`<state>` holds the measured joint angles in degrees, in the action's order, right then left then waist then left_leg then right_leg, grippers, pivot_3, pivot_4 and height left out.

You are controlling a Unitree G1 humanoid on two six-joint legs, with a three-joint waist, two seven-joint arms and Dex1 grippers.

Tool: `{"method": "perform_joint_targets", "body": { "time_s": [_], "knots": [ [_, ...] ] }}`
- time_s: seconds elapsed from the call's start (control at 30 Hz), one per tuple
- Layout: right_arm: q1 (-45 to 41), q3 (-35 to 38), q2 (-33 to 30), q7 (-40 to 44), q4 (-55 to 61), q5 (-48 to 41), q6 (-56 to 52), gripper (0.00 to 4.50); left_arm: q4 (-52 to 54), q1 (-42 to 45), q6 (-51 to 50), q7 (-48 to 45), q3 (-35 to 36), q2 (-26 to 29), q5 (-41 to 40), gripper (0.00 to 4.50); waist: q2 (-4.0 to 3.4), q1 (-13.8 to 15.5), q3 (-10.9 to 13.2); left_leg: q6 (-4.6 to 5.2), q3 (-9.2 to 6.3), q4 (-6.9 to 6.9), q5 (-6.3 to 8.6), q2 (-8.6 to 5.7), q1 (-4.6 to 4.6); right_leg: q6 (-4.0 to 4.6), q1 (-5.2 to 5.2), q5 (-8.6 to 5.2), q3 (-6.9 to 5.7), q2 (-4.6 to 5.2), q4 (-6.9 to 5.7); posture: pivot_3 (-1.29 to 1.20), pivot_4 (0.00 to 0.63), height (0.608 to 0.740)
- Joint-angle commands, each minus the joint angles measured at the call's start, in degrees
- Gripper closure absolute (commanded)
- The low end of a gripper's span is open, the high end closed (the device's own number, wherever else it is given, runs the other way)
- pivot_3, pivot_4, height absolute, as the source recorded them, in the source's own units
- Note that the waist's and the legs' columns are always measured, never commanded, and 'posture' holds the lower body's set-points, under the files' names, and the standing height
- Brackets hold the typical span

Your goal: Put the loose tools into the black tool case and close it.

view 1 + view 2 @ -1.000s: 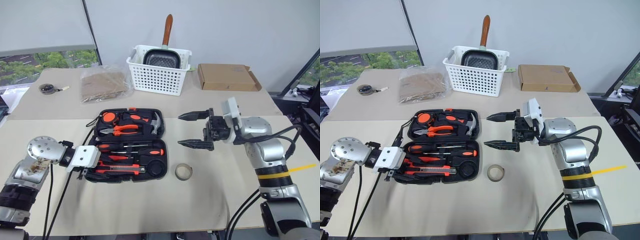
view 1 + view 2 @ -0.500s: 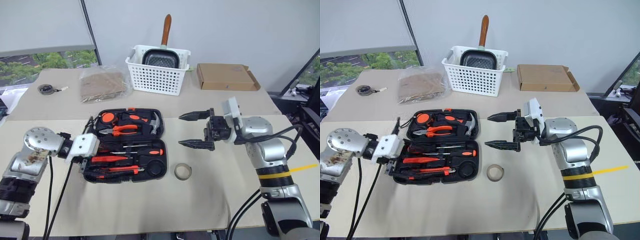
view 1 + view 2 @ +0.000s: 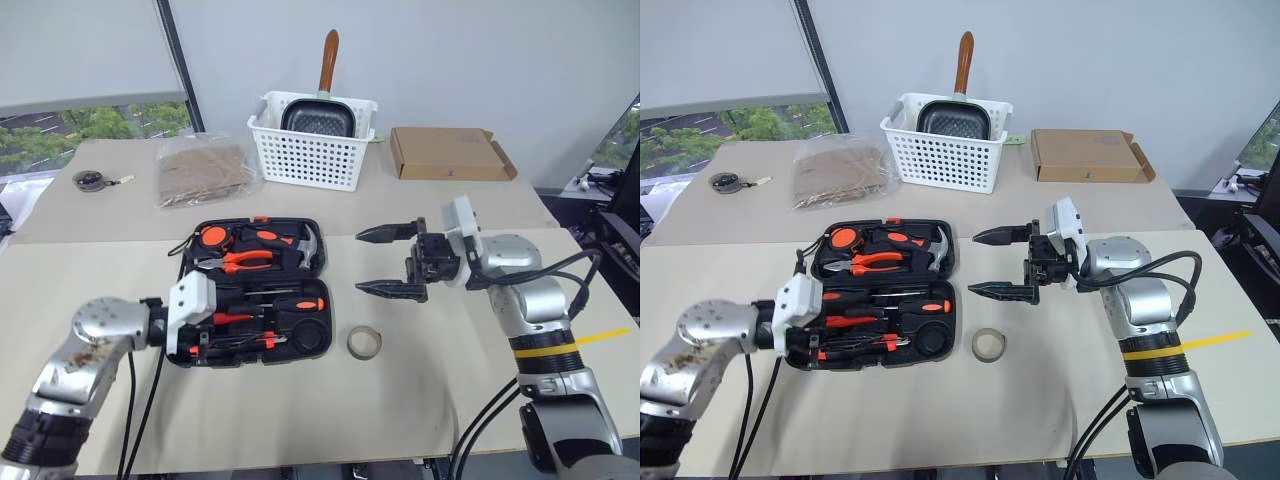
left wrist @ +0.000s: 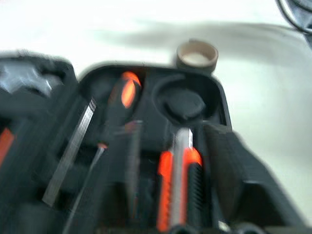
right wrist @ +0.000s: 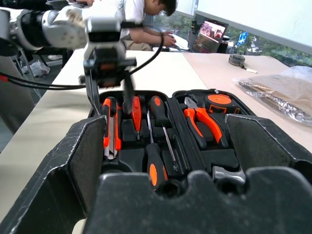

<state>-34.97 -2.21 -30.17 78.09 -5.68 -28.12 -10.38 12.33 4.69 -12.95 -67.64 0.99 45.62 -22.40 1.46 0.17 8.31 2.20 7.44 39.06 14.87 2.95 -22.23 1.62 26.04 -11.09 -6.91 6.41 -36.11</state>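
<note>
Case [image 3: 255, 290] lay open on the table, tools seated. Right gripper [image 3: 385, 260] hung beside it, jaws apart. Left gripper [image 5: 109, 80] had swung in over the knife [image 4: 178, 187], jaws apparently narrowed, grip unclear. Tape ring [image 3: 365, 343] remained outside.

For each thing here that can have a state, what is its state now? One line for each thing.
black tool case: open, flat on the table, tools in its recesses.
tape ring: loose on the table, right of the case.
utility knife: in the case's near half.
left gripper: over the case's near half.
right gripper: open, empty, above the table.
white basket: holds a dark pan.
cardboard box: closed.
</note>
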Motion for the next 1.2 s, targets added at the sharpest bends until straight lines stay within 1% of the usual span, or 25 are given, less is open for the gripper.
{"method": "perform_joint_targets", "body": {
  "time_s": [0.03, 0.07, 0.1, 0.27, 0.37, 0.5, 0.8, 0.9, 1.2],
  "knots": [
    [-0.18, 0.81, -0.32, -0.06, 1.65, -0.43, 0.90, 0.00, 0.34, -0.45, 1.69, 1.87, -0.02, -0.52, 1.69, 4.09, 0.00, 0.17, 0.00, 0.00, -0.01, 0.00, -0.01, 0.00, 0.01, 0.00, 0.00, 0.01, 0.00, 0.00, -0.02, 0.00, 0.150, 0.700],
    [-0.16, 0.79, -0.36, -0.02, 1.65, -0.38, 0.96, 0.00, 0.74, -0.81, 1.42, 1.89, -0.32, -0.60, 1.73, 4.46, 0.00, 0.33, 0.00, -0.02, -0.05, 0.01, -0.04, 0.00, 0.00, 0.00, -0.01, 0.02, -0.02, 0.00, -0.01, 0.00, 0.150, 0.700],
    [-0.16, 0.78, -0.37, 0.00, 1.63, -0.34, 1.02, 0.00, 0.79, -1.15, 1.29, 2.09, -0.66, -0.61, 2.19, 4.49, 0.00, 0.40, 0.00, -0.01, -0.09, 0.00, -0.05, 0.00, 0.00, 0.00, -0.01, 0.03, -0.03, 0.01, -0.01, 0.00, 0.150, 0.700],
    [-0.07, 0.82, -0.57, 0.18, 1.62, -0.22, 1.18, 0.00, 0.19, -1.61, 1.87, 3.24, -2.62, 0.23, 6.12, 4.49, -0.02, 0.50, -0.01, 0.04, -0.10, 0.00, -0.03, -0.01, -0.02, 0.01, -0.02, 0.03, -0.03, 0.02, 0.02, 0.00, 0.150, 0.700],
    [0.05, 0.91, -0.71, 0.21, 1.63, -0.11, 1.30, 0.00, 0.96, -1.98, 1.69, 3.70, -4.04, 0.02, 7.12, 4.49, -0.04, 0.52, -0.02, 0.06, -0.09, 0.00, -0.01, -0.02, -0.02, 0.02, -0.04, 0.04, -0.02, 0.03, 0.03, 0.00, 0.150, 0.700],
    [0.46, 1.06, -0.89, 0.05, 1.83, 0.04, 1.43, 0.00, -0.01, -2.86, 3.16, 4.98, -6.52, -0.20, 10.49, 4.49, -0.13, 0.61, -0.08, 0.08, -0.10, 0.00, -0.01, -0.04, 0.06, 0.01, -0.15, 0.03, -0.03, 0.07, 0.04, 0.00, 0.150, 0.700],
    [1.17, 1.32, -1.49, -0.63, 2.94, 0.03, 0.99, 0.00, -6.81, -4.81, 11.05, 7.89, -8.61, 0.10, 16.81, 4.49, -0.64, 0.60, -0.32, -0.04, -0.25, -0.02, 0.09, -0.03, 0.66, 0.01, -0.77, 0.00, -0.11, 0.10, 0.10, 0.00, 0.150, 0.700],
    [1.12, 1.25, -1.70, -0.77, 2.95, 0.01, 0.99, 0.00, -8.95, -4.16, 12.58, 9.80, -8.87, -0.87, 17.83, 4.49, -0.77, 0.66, -0.37, -0.34, -0.28, -0.03, 0.26, -0.02, 0.83, 0.01, -0.90, 0.00, -0.11, 0.11, 0.09, 0.00, 0.150, 0.700],
    [0.67, 1.10, -2.04, -0.85, 2.84, 0.02, 0.77, 0.00, -13.64, -5.37, 16.99, 12.98, -9.83, -2.67, 19.18, 4.49, -1.02, 0.86, -0.41, -0.38, -0.36, -0.04, 0.27, -0.01, 0.93, 0.02, -0.95, -0.02, -0.15, 0.13, 0.06, 0.00, 0.150, 0.700]
  ]
}}
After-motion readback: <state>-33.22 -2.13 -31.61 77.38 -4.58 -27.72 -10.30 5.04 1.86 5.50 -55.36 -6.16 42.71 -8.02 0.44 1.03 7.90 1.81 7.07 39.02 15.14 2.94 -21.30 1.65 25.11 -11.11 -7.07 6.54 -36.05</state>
